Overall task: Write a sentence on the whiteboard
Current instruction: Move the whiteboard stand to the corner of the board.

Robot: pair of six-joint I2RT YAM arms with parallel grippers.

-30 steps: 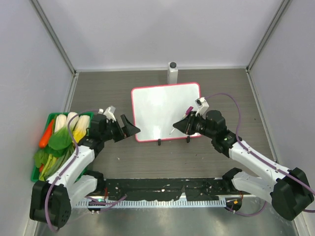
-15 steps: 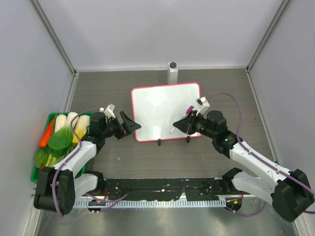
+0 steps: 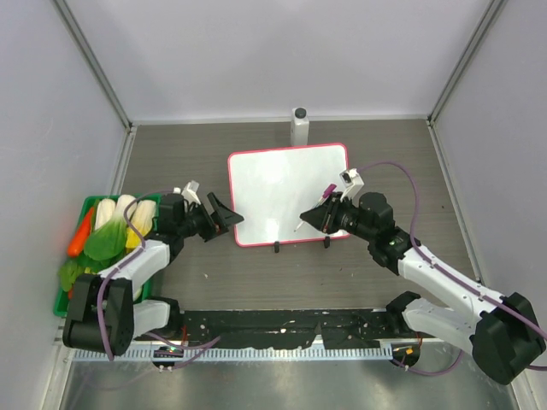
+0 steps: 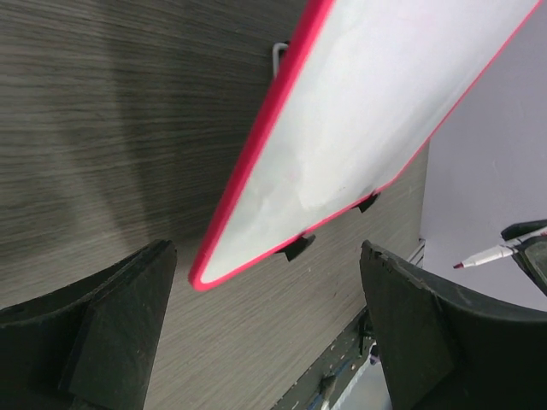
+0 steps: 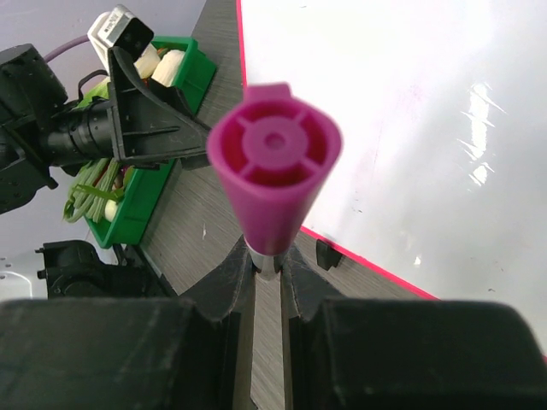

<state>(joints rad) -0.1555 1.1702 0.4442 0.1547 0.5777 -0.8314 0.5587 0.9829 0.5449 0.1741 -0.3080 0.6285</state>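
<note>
Table (image 3: 214, 282): grey wood-grain top, walled on three sides.

Whiteboard (image 3: 282, 184): lies at mid-table, slightly skewed, pink-red frame all round. From overhead I see most of its outline. The left wrist view gives me its near-left corner and both edges that meet there, seen at a raking angle. Its surface looks plain white with glare patches in every view; any writing on it is too faint for me to read.

Green tray (image 3: 60, 301): at the table's left edge, well apart from the board, filled with vegetables (image 3: 107, 243). Overhead shows most of it; the right wrist view catches just one end.

White post (image 3: 300, 128): upright beyond the board's far edge, visible overhead only.

Left gripper (image 3: 227, 219): just beside the board's near-left corner, jaws spread wide, nothing between them. Its own camera shows the corner lying between the two fingers (image 4: 111, 333) without touching either.

Right gripper (image 3: 323, 215): over the board's near-right part, clamped tight on the marker (image 5: 273, 154). Its own camera shows only the magenta butt end; the left wrist view shows the white barrel and red tip. I cannot tell whether the tip touches the board.

Two black clip feet (image 3: 276, 248): on the board's near edge.

No brand or label legible.
</note>
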